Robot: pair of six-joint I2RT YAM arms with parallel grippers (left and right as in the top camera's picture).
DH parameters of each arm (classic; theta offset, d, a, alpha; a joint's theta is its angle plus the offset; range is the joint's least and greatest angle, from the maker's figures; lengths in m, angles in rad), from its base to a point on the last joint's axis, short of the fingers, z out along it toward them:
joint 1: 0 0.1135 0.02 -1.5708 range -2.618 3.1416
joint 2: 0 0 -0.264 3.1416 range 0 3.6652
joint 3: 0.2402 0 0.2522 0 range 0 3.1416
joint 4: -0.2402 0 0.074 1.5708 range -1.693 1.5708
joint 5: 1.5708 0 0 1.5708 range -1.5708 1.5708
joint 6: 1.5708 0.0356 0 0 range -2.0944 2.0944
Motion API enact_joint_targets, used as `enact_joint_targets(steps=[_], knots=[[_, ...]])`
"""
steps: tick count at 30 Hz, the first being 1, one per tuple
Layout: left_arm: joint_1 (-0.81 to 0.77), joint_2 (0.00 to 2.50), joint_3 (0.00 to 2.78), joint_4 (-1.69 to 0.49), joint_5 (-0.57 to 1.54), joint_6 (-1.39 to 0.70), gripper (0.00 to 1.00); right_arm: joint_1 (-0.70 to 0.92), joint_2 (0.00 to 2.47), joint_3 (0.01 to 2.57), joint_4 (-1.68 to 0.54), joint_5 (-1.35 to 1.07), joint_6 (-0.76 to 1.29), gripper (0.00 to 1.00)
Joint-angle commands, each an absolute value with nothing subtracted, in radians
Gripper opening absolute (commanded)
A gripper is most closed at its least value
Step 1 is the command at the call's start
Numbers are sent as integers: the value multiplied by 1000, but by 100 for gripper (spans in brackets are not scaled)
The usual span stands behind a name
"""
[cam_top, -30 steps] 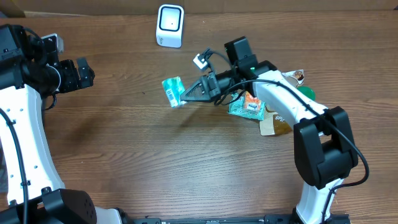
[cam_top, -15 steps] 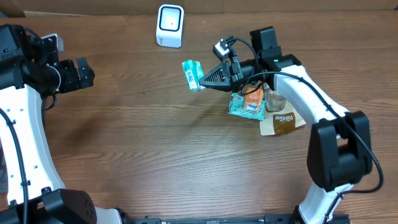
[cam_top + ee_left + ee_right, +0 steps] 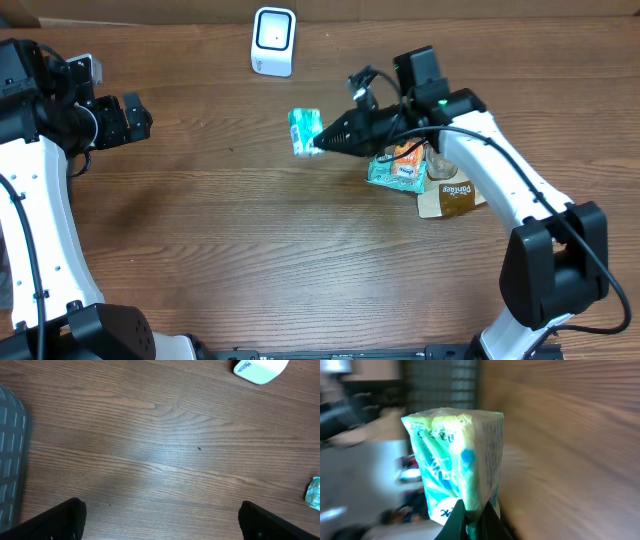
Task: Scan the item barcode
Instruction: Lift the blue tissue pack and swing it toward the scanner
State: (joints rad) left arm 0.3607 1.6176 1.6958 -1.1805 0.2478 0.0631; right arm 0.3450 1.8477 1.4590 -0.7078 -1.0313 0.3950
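Observation:
My right gripper (image 3: 322, 143) is shut on the lower edge of a green and white packet (image 3: 305, 132), holding it in the air above the table's middle. In the right wrist view the packet (image 3: 457, 460) stands upright, pinched between the black fingers of the gripper (image 3: 472, 512). The white scanner (image 3: 273, 40) stands at the table's far edge, up and left of the packet. It also shows as the white scanner (image 3: 260, 367) in the left wrist view. My left gripper (image 3: 135, 118) hangs open at the far left, its fingers (image 3: 65, 520) wide apart over bare wood.
A heap of snack packets (image 3: 405, 170) and a brown pouch (image 3: 450, 195) lie under the right forearm. A grey ribbed mat (image 3: 10, 460) borders the left wrist view. The corner of a packet lying on the table shows at that view's right edge.
The right gripper swung the packet right and toward the scanner side, then eased back a little left. The wrist rolled, turning the packet. The left arm has stayed still.

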Motion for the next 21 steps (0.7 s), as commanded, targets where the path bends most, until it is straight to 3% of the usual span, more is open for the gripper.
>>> enact_joint_targets(steps=[1, 12, 17, 21], knots=[[360, 1610, 1695, -1177, 252, 90, 100, 392, 1832, 1485, -776, -694, 382, 4], [358, 1610, 1695, -1177, 252, 90, 100, 473, 1863, 1948, -1121, -107, 286, 4], [359, 1610, 1695, -1177, 252, 90, 100, 511, 1874, 2015, -942, 235, 143, 4], [359, 1610, 1695, -1177, 252, 90, 100, 524, 1927, 2015, -713, 345, -54, 4]])
